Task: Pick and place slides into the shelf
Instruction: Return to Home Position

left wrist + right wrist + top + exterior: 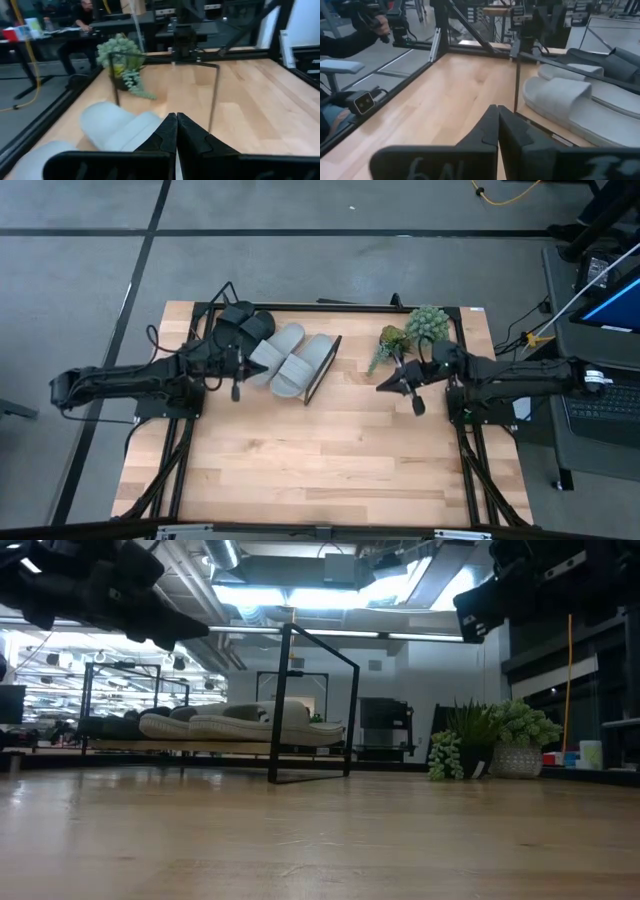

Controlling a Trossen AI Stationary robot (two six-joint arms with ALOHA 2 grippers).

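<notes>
On the far left part of the wooden counter (320,470), seen from above, a low shelf (322,370) with a thin black wire frame holds all four slides. Two black slides (245,325) lie at the shelf's left end. Two grey slides (295,358) lie side by side just beside them, toward the right end, angled with their toes pointing to the near left. A rectangular wire loop closes the shelf on the right, just past the outer grey slide.

From counter height, the grey slides (250,725) rest flat on the shelf's pale board, with the black slides (110,725) behind them, and the end loop of the shelf (283,700) stands upright in front.

The left arm (130,380) reaches in from the left edge. The left jaws hang above the shelf's near side, close to the grey slides. Their dark fingers (165,135) are pressed together and hold nothing, with one grey slide (115,125) lying just beyond the tips.

The right arm (520,375) reaches in from the right edge. The right jaws hang over bare wood, apart from the shelf, beside two small potted plants (425,325) at the counter's far right. Their fingers (487,127) are also clenched together and empty, aimed toward the shelf's end loop and the grey slides (570,100).

A person (85,15) sits at a desk in the room beyond.
</notes>
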